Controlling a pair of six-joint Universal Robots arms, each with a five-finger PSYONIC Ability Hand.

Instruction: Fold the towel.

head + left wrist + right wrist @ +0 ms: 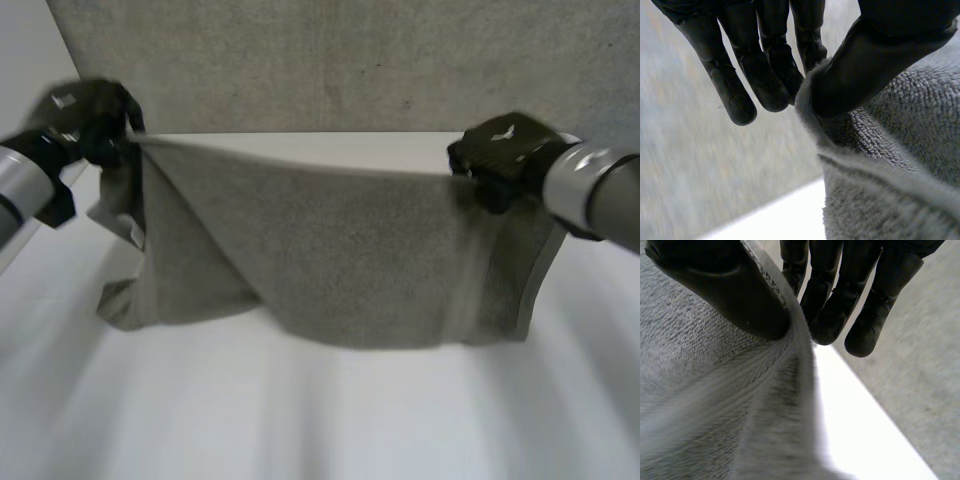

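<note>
Left robot hand and right robot hand pinch the towel, corners hidden.

White table; grey towel lower edge resting on it.

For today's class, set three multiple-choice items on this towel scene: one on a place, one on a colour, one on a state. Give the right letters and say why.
1. Where is the upper edge of the towel?
A) bunched in a heap
B) stretched between the left hand and the right hand
C) rolled under one palm

2. What colour is the towel?
A) red
B) grey
C) blue

3. What is the left hand doing?
A) open, off the cloth
B) curled on nothing
C) pinching the towel

Answers:
1 B, the edge runs taut from hand to hand.
2 B, the pile looks grey in every view.
3 C, the thumb presses cloth against the fingers.
</note>
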